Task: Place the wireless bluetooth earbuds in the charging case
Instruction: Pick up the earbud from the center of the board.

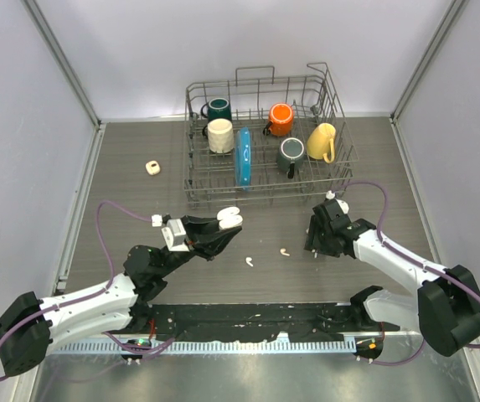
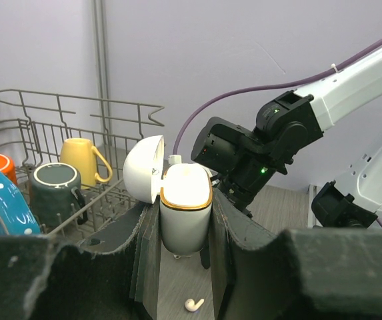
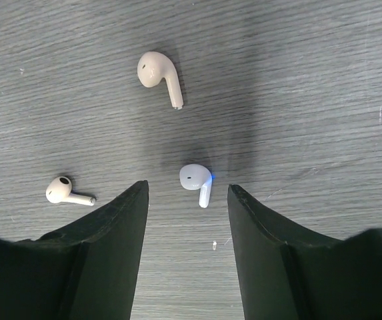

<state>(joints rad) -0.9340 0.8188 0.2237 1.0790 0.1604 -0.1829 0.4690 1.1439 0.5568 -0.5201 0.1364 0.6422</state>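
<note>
Earbuds (image 3: 196,181) are tiny, light, hard and slick; we would pinch one gently across its bud. Four lie loose on the desk (image 3: 311,80), one between the right gripper's (image 3: 187,193) spread jaws. The left gripper's (image 2: 185,233) jaws clamp the open charging case (image 2: 185,200); the dish rack (image 1: 265,142) behind probably won't hinder us.

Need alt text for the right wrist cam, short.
The open right claw points down at a grey table, its dark fingers either side of a white earbud showing a blue light. A second earbud lies farther ahead, and a third earbud lies toward the left of the view, beside one finger.
</note>
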